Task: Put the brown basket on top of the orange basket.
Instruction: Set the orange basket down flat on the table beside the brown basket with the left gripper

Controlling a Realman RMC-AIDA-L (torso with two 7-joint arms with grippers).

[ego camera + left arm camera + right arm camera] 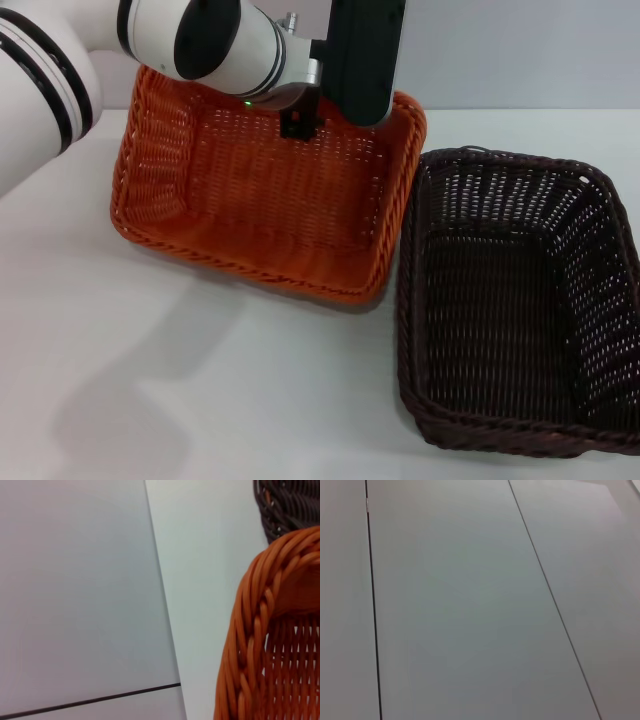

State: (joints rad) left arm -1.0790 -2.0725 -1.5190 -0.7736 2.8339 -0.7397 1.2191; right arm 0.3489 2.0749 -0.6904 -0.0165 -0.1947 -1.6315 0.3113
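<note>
A plain white table (200,400) meets a pale grey wall (520,50) with thin dark seams.

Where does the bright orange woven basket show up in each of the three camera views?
Head view: bright orange woven basket upper left of centre, far rim tilted up under the left tool.
Left wrist view: only its braided rim corner, at the right edge.
Right wrist view: not in it.
Shared landmark: the dark brown woven basket beside it, whose rim shows in the left wrist view.
</note>
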